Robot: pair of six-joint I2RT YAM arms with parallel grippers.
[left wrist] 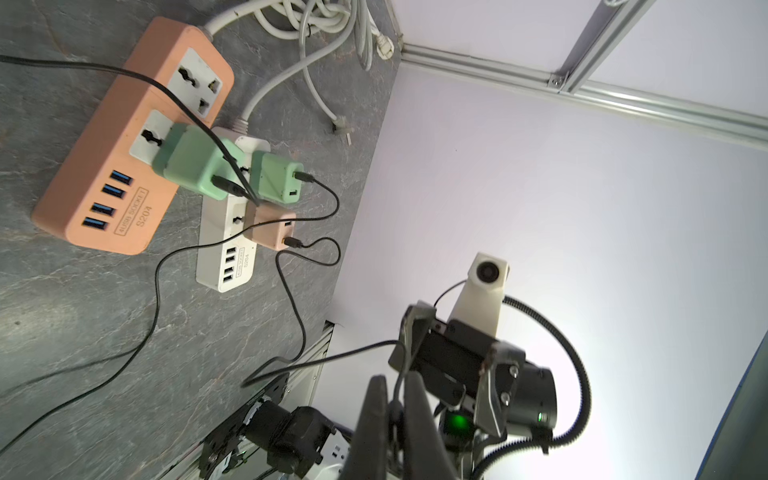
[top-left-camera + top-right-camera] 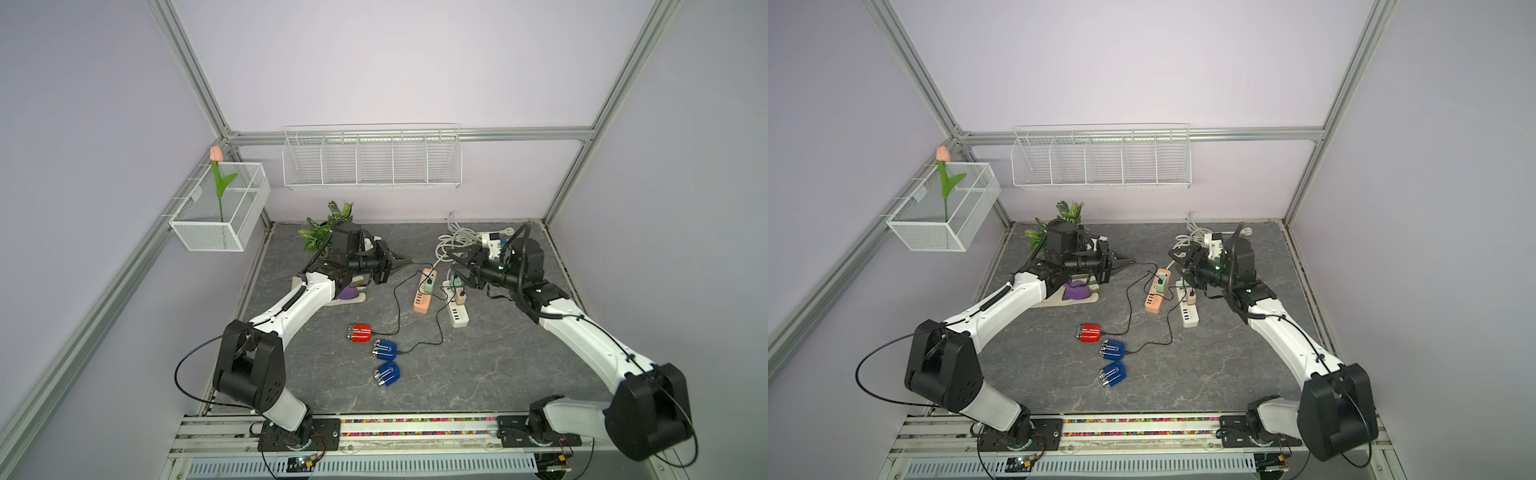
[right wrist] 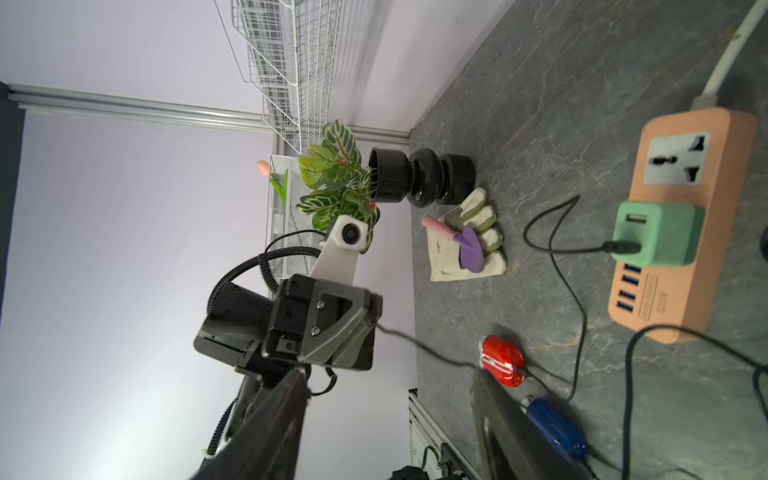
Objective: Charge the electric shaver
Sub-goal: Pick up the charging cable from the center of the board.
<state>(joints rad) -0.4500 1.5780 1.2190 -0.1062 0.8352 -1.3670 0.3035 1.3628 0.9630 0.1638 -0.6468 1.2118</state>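
The left gripper (image 2: 406, 263) is clenched on a thin black cable (image 1: 340, 353) and held above the table (image 2: 498, 374), near the far end of the orange power strip (image 2: 424, 297). The right gripper (image 2: 459, 270) hangs over the far end of the white power strip (image 2: 457, 316), released, with its jaws spread wide (the right wrist view shows the gap plainly). A red shaver (image 2: 360, 333) and a blue shaver (image 2: 386, 349) lie mid-table, each with a black lead running to it; a second blue shaver (image 2: 387, 374) lies just beside them, nearer the arm bases
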